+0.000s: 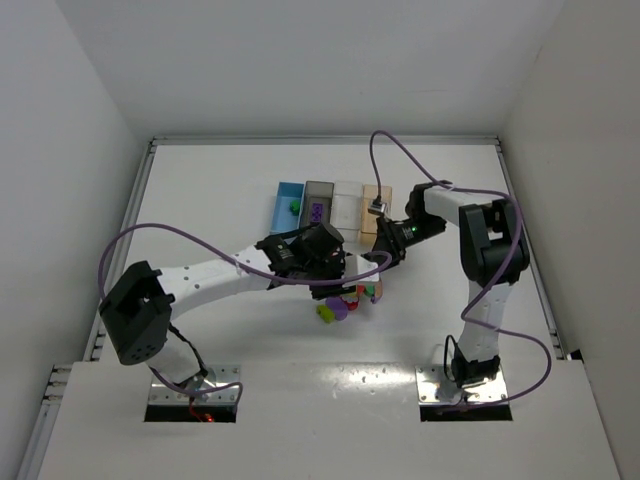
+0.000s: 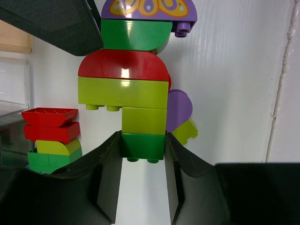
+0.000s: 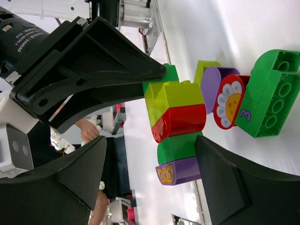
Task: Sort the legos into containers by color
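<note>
My left gripper (image 2: 143,138) is shut on the dark green end brick (image 2: 143,146) of a stack of legos (image 2: 124,79). The stack runs yellow-green, red, green, then a purple brick (image 2: 149,9) at the far end. My right gripper (image 3: 151,140) is open, its fingers (image 3: 225,183) either side of that purple and green end (image 3: 180,159). A second small stack (image 2: 49,138) of red, yellow-green and green lies to the left. More legos (image 1: 345,300) lie on the table below both grippers. The containers stand in a row behind: blue (image 1: 290,205), dark grey (image 1: 319,205), clear (image 1: 347,205), tan (image 1: 376,205).
A green brick (image 1: 294,207) lies in the blue bin and a purple one (image 1: 318,211) in the dark grey bin. A large green brick (image 3: 274,93), a red flower piece (image 3: 229,101) and a purple piece (image 3: 211,86) lie beside the held stack. White walls enclose the table.
</note>
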You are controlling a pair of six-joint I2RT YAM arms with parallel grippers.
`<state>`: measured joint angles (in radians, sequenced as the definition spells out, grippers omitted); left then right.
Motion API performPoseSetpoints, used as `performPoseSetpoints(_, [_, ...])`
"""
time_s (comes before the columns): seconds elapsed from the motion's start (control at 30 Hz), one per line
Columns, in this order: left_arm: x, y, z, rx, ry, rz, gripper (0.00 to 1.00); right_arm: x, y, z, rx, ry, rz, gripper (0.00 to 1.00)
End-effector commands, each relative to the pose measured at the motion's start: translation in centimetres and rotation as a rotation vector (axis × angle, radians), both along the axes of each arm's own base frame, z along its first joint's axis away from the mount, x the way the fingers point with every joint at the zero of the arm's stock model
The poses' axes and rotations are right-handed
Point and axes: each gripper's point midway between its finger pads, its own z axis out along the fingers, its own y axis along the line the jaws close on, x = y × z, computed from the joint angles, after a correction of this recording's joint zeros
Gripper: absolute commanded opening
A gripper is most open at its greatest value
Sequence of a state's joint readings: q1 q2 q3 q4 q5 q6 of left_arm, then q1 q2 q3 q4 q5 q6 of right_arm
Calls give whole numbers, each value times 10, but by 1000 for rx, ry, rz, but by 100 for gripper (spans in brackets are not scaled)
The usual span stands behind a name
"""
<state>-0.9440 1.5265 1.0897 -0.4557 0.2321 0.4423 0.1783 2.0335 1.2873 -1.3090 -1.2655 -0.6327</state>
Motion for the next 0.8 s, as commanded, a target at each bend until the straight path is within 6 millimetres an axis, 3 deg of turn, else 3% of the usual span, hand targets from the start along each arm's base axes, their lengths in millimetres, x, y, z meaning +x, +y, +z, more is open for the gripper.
performPoseSetpoints(0.0, [19, -25, 47, -135, -113, 17, 25, 7, 5, 6, 50, -27, -9, 77])
performPoseSetpoints(0.33, [19, -26, 58, -151, -138, 21, 25, 9, 2, 1, 39, -30, -12, 76])
performPoseSetpoints(0.5, [13, -26, 61, -160, -136, 17, 25, 11, 0, 0, 45, -19, -26, 84])
performPoseSetpoints(0.77, [9, -22, 67, -167, -147, 27, 25, 18, -6, 2, 53, -19, -59, 84])
